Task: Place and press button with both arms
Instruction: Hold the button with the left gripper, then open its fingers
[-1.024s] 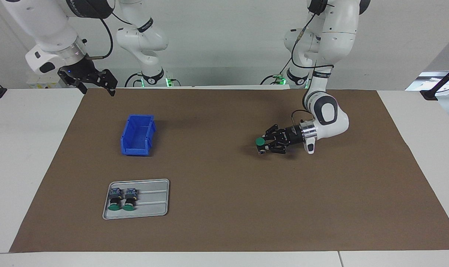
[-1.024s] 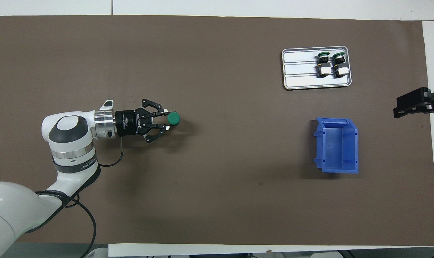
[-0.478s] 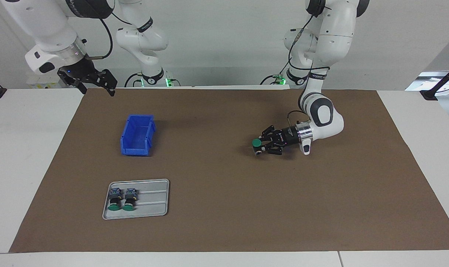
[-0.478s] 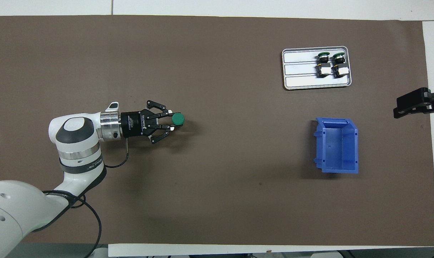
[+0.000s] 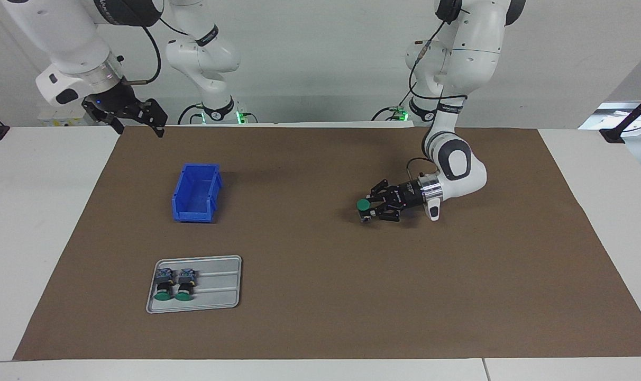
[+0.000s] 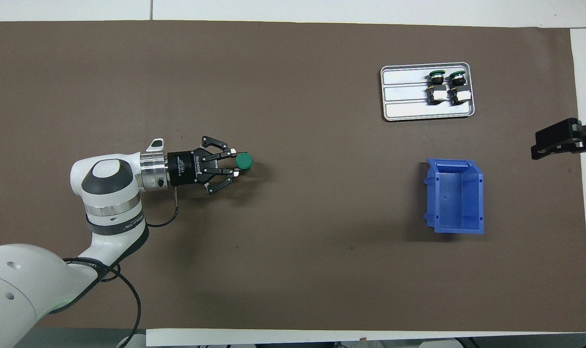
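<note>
the button [image 5: 362, 205] is gripped between the fingertips of the left gripper [image 5: 369, 208], green cap upward, low over the brown mat [image 5: 320, 296]. the right gripper [image 5: 140, 119] is held open, waiting above the mat's edge.

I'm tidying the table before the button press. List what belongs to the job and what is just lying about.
In the job:
- green-capped black push-button, held in the left claw low over the brown mat
- right claw, open, waiting over the mat's edge

Lying about:
- empty blue plastic bin
- grey metal tray with two spare green-capped buttons
</note>
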